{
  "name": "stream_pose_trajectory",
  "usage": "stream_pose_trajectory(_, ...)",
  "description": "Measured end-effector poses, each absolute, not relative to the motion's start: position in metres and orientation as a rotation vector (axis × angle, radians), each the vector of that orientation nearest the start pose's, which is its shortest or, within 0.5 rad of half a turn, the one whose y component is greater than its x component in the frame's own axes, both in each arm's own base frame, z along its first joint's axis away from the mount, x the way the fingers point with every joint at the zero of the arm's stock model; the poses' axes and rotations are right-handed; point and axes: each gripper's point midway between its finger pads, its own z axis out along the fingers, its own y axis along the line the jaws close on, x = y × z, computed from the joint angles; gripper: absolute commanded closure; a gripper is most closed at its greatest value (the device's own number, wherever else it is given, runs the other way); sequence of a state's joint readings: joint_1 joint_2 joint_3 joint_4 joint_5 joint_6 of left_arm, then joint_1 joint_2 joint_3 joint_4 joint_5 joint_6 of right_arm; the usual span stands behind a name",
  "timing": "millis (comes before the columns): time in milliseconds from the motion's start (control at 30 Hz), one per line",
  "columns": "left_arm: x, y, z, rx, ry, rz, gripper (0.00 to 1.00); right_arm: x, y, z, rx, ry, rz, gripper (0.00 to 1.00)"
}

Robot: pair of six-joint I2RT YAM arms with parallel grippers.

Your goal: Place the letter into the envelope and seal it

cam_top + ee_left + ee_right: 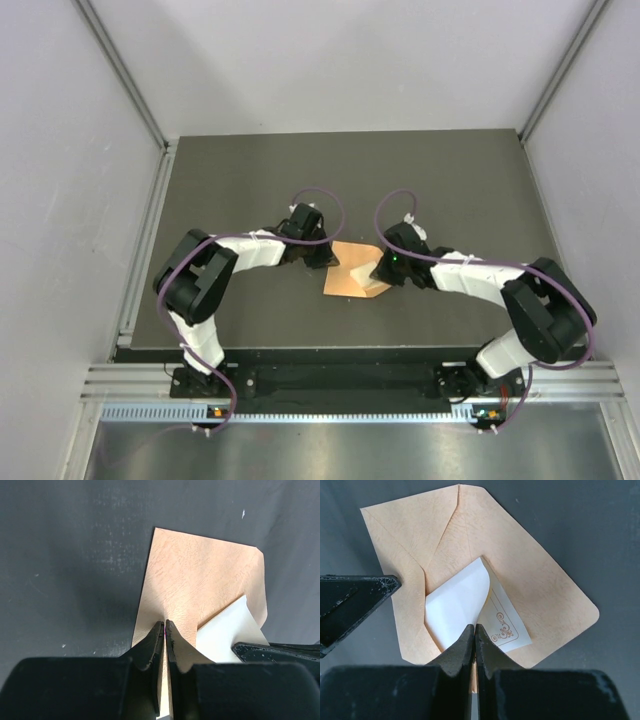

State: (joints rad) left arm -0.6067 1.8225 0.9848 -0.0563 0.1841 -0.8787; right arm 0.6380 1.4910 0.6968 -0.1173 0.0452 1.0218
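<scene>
The left end effector pinched the orange envelope; the right end effector pinched the pale letter, its gold ornament unreadable.

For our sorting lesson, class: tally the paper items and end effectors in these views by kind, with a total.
envelope: 1
letter: 1
end effectors: 2, left end effector and right end effector
Total: 4

High rear overhead view plus two close wrist views from opposite sides, all on the envelope
</scene>
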Motion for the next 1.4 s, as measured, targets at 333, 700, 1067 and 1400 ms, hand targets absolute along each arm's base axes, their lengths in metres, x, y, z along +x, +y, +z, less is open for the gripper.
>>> stream_pose_trajectory(333,0.303,-0.299,0.024,-0.257,2.616,-0.906,0.89,0.269,0.249,0.028,0.488,2.645,0.630,1.00)
stream_pose_trajectory(700,0.296,-0.301,0.024,-0.233,2.606,-0.965,0.89,0.272,0.256,0.023,0.466,2.672,0.650,1.00)
stream_pose_trajectory(1067,0.294,-0.300,0.024,-0.234,2.605,-0.964,0.88,0.275,0.265,0.024,0.469,2.643,0.729,1.00)
stream_pose_trajectory(1400,0.292,-0.306,0.032,-0.218,2.597,-1.021,0.53,0.264,0.261,0.036,0.530,2.616,0.788,1.00)
